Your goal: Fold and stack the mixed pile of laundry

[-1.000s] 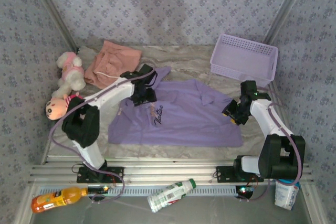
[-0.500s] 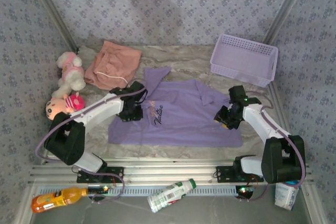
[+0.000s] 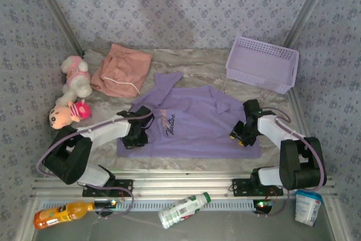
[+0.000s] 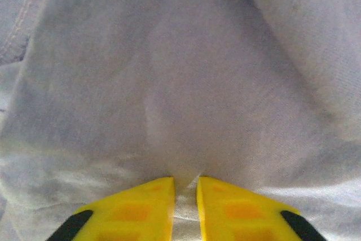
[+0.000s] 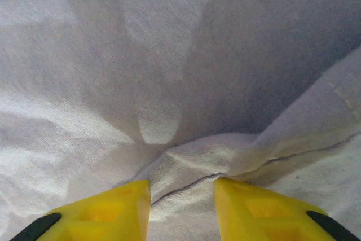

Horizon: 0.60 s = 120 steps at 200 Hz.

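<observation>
Folding just starting — our left gripper (image 3: 136, 137) and right gripper (image 3: 240, 135) are each open at the shirt (image 3: 194, 125) at 8 and 4 o'clock; shorts (image 3: 121, 69) unfolded.

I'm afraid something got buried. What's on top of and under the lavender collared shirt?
On the lavender collared shirt: left claw and right claw, neither pinching a fold. Whatever lies underneath is covered by fabric.
</observation>
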### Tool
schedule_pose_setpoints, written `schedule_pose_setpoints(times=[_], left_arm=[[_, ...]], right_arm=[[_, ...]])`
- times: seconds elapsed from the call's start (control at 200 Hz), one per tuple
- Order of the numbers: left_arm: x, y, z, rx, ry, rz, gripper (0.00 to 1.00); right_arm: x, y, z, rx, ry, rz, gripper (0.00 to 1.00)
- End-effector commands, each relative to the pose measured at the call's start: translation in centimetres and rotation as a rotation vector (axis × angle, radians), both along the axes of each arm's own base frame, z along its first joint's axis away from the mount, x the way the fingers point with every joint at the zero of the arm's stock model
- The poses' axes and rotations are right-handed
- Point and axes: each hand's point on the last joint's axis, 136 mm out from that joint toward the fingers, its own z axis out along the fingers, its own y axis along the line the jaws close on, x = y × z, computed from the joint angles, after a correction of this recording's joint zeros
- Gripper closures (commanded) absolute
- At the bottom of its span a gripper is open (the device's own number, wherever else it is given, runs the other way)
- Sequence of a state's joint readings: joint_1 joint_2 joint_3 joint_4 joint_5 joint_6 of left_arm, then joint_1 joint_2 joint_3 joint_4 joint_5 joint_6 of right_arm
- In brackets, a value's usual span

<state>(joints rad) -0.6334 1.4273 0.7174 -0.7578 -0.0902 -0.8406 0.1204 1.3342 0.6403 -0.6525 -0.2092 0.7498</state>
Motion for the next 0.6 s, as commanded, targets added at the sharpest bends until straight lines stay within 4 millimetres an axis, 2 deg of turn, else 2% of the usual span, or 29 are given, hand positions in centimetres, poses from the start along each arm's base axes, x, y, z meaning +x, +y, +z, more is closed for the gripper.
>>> schedule_pose_setpoints(times=[0.0,0.095,0.185,0.285,0.345,0.47,0.595], left_arm=[[-2.8,0.0,0.2,-0.017,0.107,0.031,0.71],[0.7,-0.2,3.1,-0.04,0.028,0.024,0.56],[6.1,-0.5,6.2,-0.087,-0.069,0.017,0.4],[12.8,-0.9,8.9,-0.112,-0.177,-0.029,0.38],[16.7,-1.3,10.0,-0.133,-0.223,-0.049,0.37],[23.2,-1.6,10.1,-0.16,-0.27,-0.036,0.37],[27.5,-1.8,8.9,-0.195,-0.259,-0.01,0.37]], right_arm=[[0.0,-1.1,1.2,-0.069,0.017,-0.019,0.6],[2.5,-0.6,3.5,-0.061,-0.054,-0.011,0.57],[5.0,0.0,5.5,-0.062,-0.114,0.007,0.54],[7.4,0.4,6.6,-0.084,-0.157,0.035,0.52],[8.7,0.7,6.6,-0.098,-0.161,0.057,0.52],[11.6,1.8,6.5,-0.151,-0.166,0.115,0.52],[14.6,3.9,5.8,-0.166,-0.148,0.171,0.52]])
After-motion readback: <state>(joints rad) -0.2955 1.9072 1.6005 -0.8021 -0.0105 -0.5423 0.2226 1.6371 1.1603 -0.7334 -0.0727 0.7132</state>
